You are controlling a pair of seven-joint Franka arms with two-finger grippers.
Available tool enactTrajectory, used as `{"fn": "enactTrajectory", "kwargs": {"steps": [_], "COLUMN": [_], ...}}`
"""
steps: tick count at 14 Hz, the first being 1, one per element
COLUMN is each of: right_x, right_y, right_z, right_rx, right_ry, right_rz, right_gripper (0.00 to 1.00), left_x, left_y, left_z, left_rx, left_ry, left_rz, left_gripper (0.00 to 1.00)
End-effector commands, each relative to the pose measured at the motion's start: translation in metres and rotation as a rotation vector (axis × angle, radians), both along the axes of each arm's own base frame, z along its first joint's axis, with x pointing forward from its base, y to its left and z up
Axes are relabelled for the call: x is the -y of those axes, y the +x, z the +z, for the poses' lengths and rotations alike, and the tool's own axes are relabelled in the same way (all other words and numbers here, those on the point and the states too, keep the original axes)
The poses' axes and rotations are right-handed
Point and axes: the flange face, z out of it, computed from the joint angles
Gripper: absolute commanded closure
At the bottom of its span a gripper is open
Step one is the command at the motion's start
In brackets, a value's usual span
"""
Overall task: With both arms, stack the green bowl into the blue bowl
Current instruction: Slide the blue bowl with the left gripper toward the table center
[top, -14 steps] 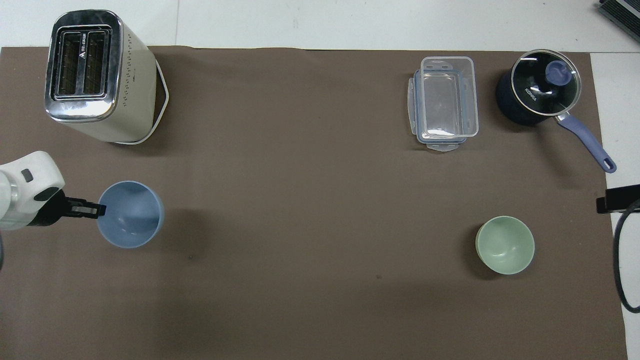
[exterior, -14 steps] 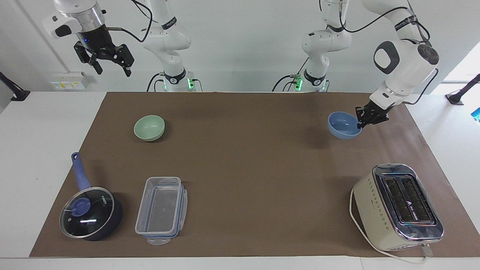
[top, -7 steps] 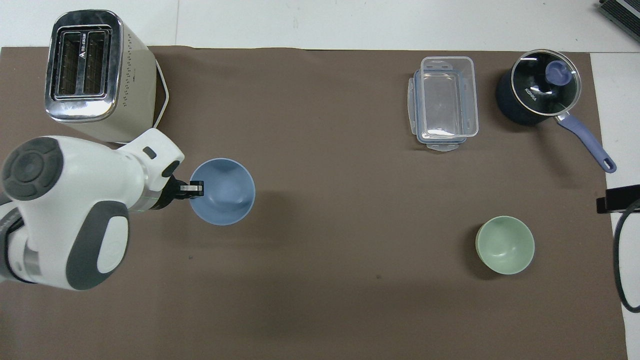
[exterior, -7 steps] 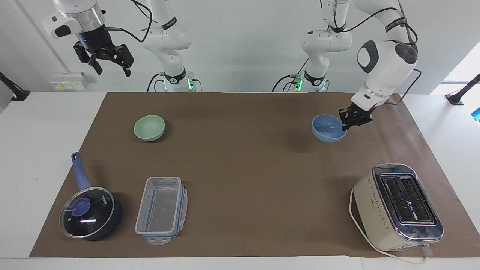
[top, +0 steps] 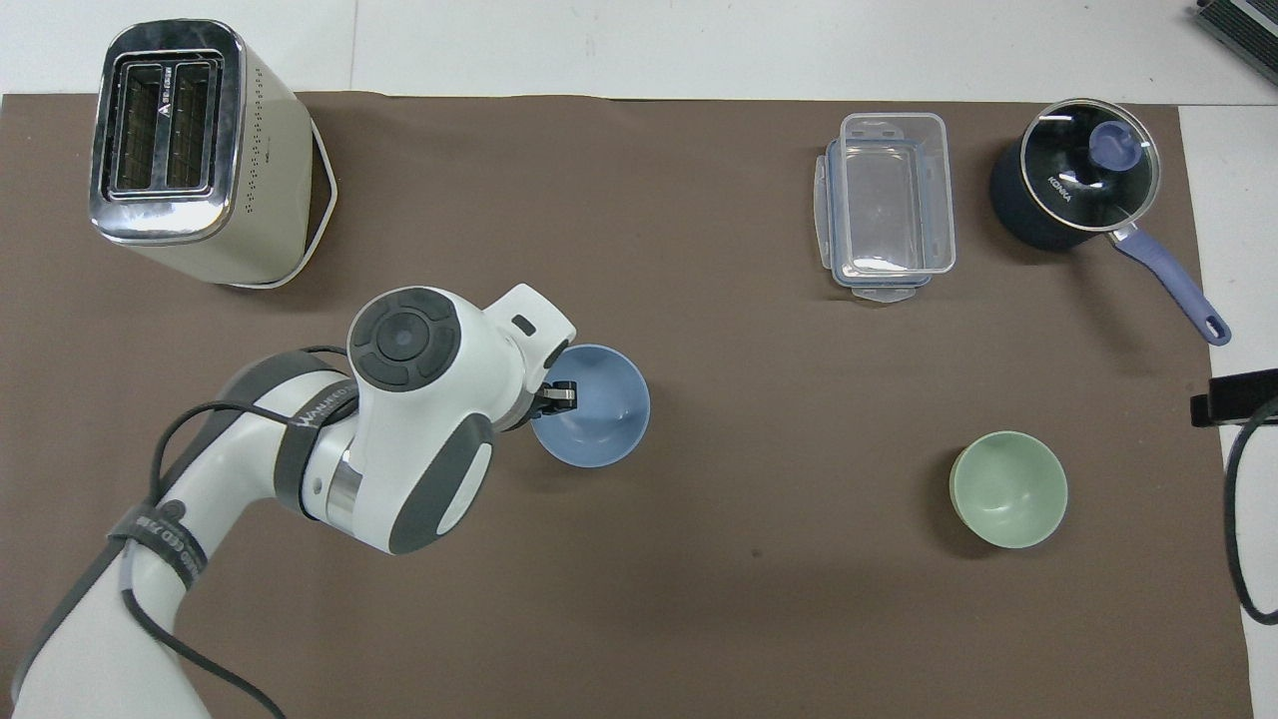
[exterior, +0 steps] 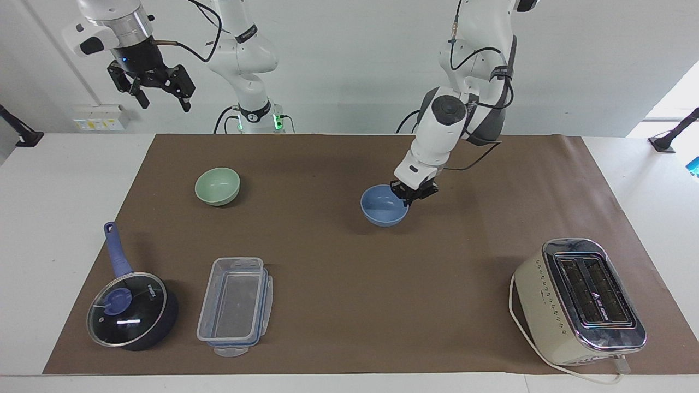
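Observation:
The blue bowl point(exterior: 385, 206) point(top: 594, 404) is near the middle of the brown mat, upright. My left gripper point(exterior: 408, 197) point(top: 561, 396) is shut on its rim, on the side toward the left arm's end, and holds it low over the mat. The green bowl point(exterior: 217, 185) point(top: 1008, 489) stands upright and alone on the mat toward the right arm's end. My right gripper point(exterior: 158, 93) is open and empty, raised high over the mat's edge at the right arm's end, where the arm waits. Only its tip point(top: 1233, 396) shows in the overhead view.
A cream toaster point(exterior: 579, 300) point(top: 190, 150) stands at the left arm's end, farther from the robots. A clear plastic container point(exterior: 235, 305) point(top: 889, 205) and a dark blue lidded saucepan point(exterior: 131, 311) point(top: 1073, 185) sit farther than the green bowl.
My left gripper has carried the blue bowl from the left arm's end of the mat to its middle, toward the green bowl. The right arm has not moved.

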Motion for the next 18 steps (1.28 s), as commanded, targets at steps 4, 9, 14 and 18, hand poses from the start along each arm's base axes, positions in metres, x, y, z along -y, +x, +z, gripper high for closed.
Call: {"fn": "enactTrajectory", "kwargs": {"steps": [4, 9, 14, 18], "right_x": [0.004, 0.004, 0.004, 0.003], "right_y": [-0.007, -0.007, -0.008, -0.011], "right_z": [-0.001, -0.001, 0.0, -0.002], "right_rx": [0.003, 0.003, 0.005, 0.005], "right_ry": [0.003, 0.003, 0.003, 0.003], "right_rz": [0.014, 0.014, 0.005, -0.026], "right_gripper": [0.0, 0.0, 0.0, 0.0], "left_x": [0.024, 0.025, 0.005, -0.068], "left_y": [-0.042, -0.044, -0.03, -0.007], "left_z": [-0.028, -0.029, 0.027, 0.119], "left_rx": [-0.013, -0.032, -0.001, 0.142], "left_ry": [-0.023, -0.03, -0.036, -0.032], "left_rz": [-0.024, -0.017, -0.011, 0.002], "left_gripper": [1.0, 0.31, 0.0, 0.0]}}
